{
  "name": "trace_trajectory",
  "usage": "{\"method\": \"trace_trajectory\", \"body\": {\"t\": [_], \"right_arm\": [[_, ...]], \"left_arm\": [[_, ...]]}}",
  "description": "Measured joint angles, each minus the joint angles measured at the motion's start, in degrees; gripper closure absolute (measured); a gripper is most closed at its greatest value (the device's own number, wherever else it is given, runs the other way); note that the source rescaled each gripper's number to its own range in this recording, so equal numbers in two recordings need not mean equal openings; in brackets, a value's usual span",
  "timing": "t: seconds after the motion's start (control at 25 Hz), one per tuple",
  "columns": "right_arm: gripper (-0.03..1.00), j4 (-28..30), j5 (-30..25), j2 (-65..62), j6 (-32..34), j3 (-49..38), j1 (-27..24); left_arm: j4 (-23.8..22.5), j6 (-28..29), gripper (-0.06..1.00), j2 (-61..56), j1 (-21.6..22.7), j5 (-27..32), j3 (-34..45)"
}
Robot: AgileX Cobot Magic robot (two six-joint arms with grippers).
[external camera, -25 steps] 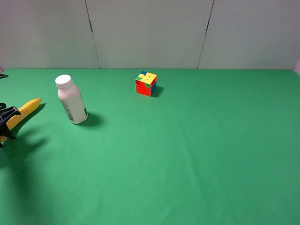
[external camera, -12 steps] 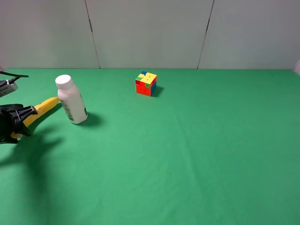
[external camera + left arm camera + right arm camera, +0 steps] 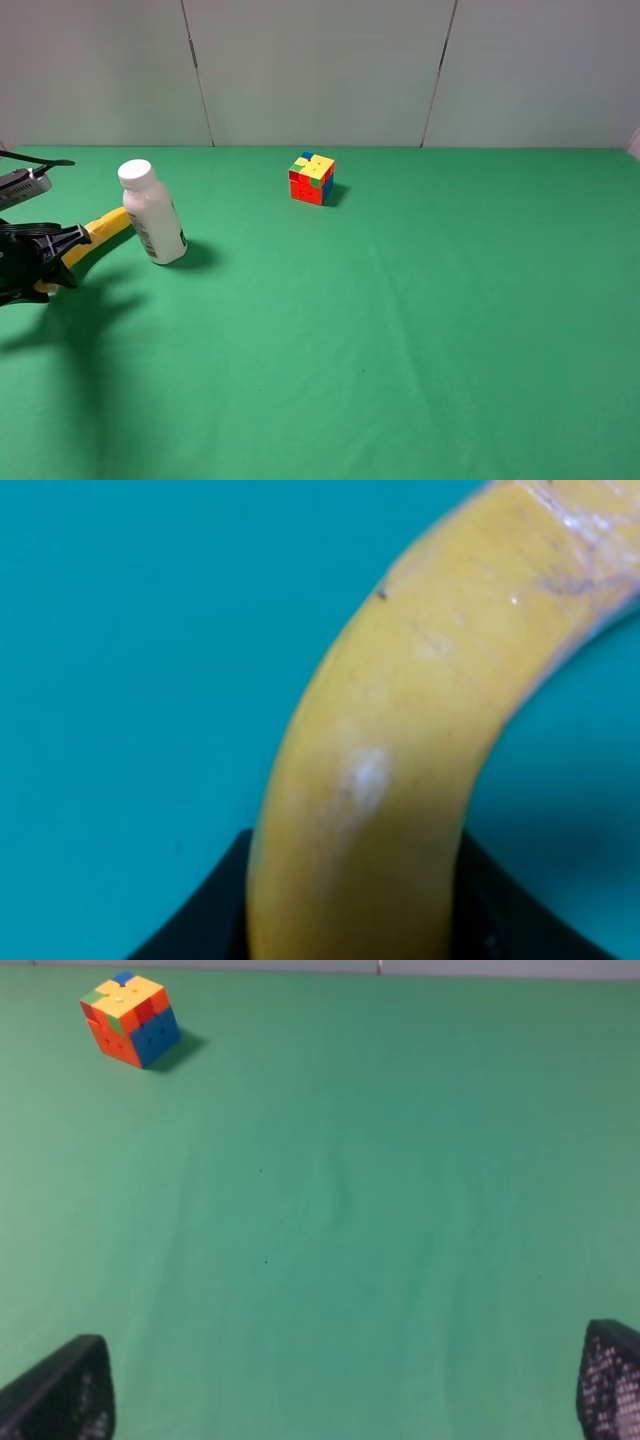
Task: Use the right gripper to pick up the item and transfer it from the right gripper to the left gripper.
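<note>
The yellow banana is held off the green table at the far left of the exterior high view. My left gripper is shut on its lower part. The banana's upper end reaches the side of the white bottle; I cannot tell whether they touch. In the left wrist view the banana runs from the bottom centre to the top right, with the black jaws of the left gripper on both sides of it. The right gripper is out of the exterior high view; in the right wrist view its fingertips stand wide apart and empty above the cloth.
A multicoloured puzzle cube stands at the back middle of the table and also shows in the right wrist view. The green cloth covers the table, with a grey panelled wall behind it.
My left gripper has carried the banana to the right, in from the left edge. The banana's far end now reaches the white bottle. The bottle and cube have not moved.
</note>
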State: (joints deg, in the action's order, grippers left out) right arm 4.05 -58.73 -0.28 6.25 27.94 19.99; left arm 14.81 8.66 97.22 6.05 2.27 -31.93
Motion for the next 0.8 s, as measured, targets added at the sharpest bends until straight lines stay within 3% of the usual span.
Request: {"method": "trace_trajectory", "body": {"t": [0.04,0.2,0.28,0.44,0.8], "right_arm": [[-0.03,0.00,0.00,0.00,0.00,0.00,0.00],[-0.03,0.00,0.00,0.00,0.00,0.00,0.00],[-0.03,0.00,0.00,0.00,0.00,0.00,0.00],[-0.03,0.00,0.00,0.00,0.00,0.00,0.00],[-0.03,0.00,0.00,0.00,0.00,0.00,0.00]], "left_arm": [[0.00,0.00,0.85,0.00,0.00,-0.34,0.00],[0.00,0.00,0.23,0.00,0.00,-1.81,0.00],[0.00,-0.22,0.06,0.00,0.00,-2.27,0.00],[0.00,-0.48,-0.04,0.00,0.00,-2.27,0.00],[0.00,-0.54,-0.05,-3.44,0.00,-1.01,0.05]]}}
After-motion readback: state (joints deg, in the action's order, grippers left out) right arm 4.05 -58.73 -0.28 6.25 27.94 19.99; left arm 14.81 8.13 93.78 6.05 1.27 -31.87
